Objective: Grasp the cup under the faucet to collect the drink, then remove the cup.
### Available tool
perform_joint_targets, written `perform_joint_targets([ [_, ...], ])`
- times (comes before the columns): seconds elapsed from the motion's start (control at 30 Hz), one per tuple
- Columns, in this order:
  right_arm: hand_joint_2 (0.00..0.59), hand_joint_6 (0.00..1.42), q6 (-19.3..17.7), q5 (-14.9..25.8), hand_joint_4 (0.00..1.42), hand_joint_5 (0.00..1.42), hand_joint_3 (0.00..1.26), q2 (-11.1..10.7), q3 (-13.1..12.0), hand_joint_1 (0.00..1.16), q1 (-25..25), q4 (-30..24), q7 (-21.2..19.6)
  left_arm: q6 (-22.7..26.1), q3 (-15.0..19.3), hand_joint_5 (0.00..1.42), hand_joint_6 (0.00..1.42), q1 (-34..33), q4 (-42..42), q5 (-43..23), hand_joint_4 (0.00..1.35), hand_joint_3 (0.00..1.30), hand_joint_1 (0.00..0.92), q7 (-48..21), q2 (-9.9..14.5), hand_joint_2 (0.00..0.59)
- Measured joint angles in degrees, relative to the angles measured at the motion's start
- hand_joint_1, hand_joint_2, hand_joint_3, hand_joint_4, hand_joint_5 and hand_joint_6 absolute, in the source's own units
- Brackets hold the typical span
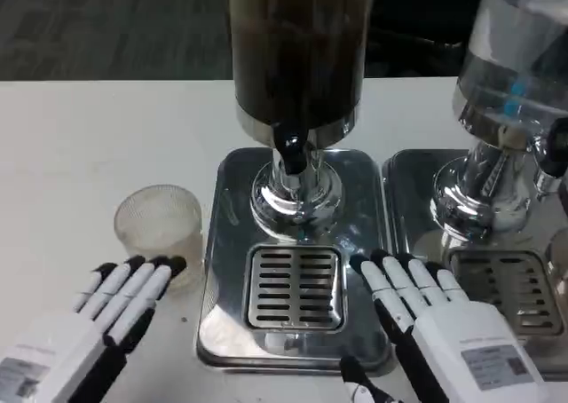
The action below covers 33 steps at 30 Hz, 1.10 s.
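Beside the steel drip tray (224, 270) on the white surface (80, 154), the ribbed translucent plastic cup (160, 223) stands ungrasped, not yet under the dark dispenser's black faucet (291, 151), both left hand (84, 327) and right hand (435, 319) empty, fingers extended.

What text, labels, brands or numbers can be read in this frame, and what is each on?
No text can be read.
Left hand: a sticker on its white back, print too blurred to read.
Right hand: a sticker with a code-like patch on its white back, too blurred to read.
Dark dispenser, clear dispenser, cup: no lettering visible.
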Motion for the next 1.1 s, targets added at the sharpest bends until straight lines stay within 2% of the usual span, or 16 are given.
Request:
perform_joint_targets([
  [0.27, 0.452, 0.00, 0.8, -0.9, 0.00, 0.00, 0.03, 1.0, 0.6, 0.38, 0.6, -0.1, -0.1, -7.0, 3.8, 0.00, 0.00, -3.6, 5.9, -3.1, 0.00, 0.00, 0.000, 6.9, -1.4, 0.038],
  [0.37, 0.452, 0.00, 0.8, -0.9, 0.00, 0.00, 0.03, 1.3, 0.6, 0.37, 0.4, -0.1, -0.1, -7.4, 4.6, 0.00, 0.00, -5.4, 8.1, -5.2, 0.00, 0.00, 0.000, 6.9, -1.6, 0.008],
  [0.6, 0.452, 0.00, 1.0, -0.9, 0.00, 0.00, 0.03, 1.8, 0.7, 0.37, -0.9, -0.1, -0.3, -5.9, 4.7, 0.01, 0.04, -14.4, 17.4, -11.5, 0.00, 0.00, 0.012, 3.5, -1.7, 0.000],
  [0.93, 0.452, 0.00, 1.6, -0.9, 0.00, 0.00, 0.04, 2.7, 2.0, 0.37, -2.8, 0.7, -1.0, -7.2, 1.3, 0.10, 0.13, -29.8, 38.3, -13.8, 0.00, 0.00, 0.059, 0.6, -1.3, 0.000],
  [1.1, 0.452, 0.00, 1.7, -0.9, 0.00, 0.00, 0.04, 3.4, 2.6, 0.37, -3.4, 1.1, -1.6, -9.3, -1.7, 0.21, 0.22, -35.4, 46.5, -13.6, 0.00, 0.00, 0.076, -0.4, -0.5, 0.000],
])
